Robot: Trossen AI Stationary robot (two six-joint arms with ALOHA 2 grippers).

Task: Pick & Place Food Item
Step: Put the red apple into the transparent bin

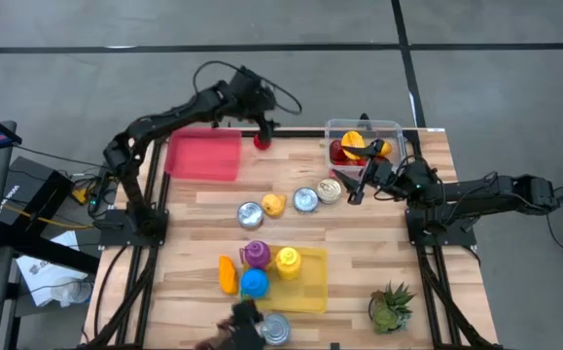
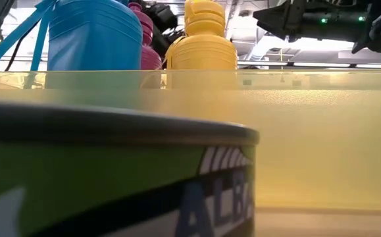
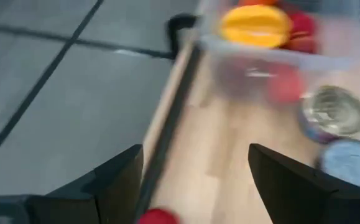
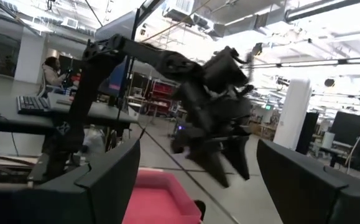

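Surface: a light wooden butcher-block table (image 1: 359, 262) on a dark frame, standing on a grey floor crossed by dark lines. The right wrist view looks into a bright hall with white ceiling ducts, desks, a keyboard and a seated person (image 4: 54, 71) far off.

Landmark: the clear plastic bin (image 1: 390, 130) at the table's far right corner. It is rectangular, thin-walled and see-through, and holds red and yellow-orange toy food pieces.

Left gripper (image 1: 263, 129): above the far edge of the table, well to the left of the bin, fingers spread apart and holding nothing. A small round red food item (image 1: 261, 141) lies free on the wood at the table's far edge, directly under this gripper, between the bin and a shallow pink rectangular tray (image 1: 204, 156).

Right gripper (image 1: 358, 191): just in front of the bin, fingers apart, nothing between them.

Nearer than the bin, a loose row of round metal tins (image 1: 305, 200) with shiny lids lies beside a small yellow food piece (image 1: 273, 204). Farther toward the near edge sits a translucent yellow tray (image 1: 310, 287), with ribbed plastic bottles in purple (image 1: 256, 255), yellow (image 1: 287, 261) and blue (image 1: 254, 283); an orange piece (image 1: 227, 275) lies beside it. A can (image 1: 275, 329) with a green label stands at the near edge, filling the low view. A small potted plant (image 1: 391, 306) with spiky leaves occupies the near right corner.
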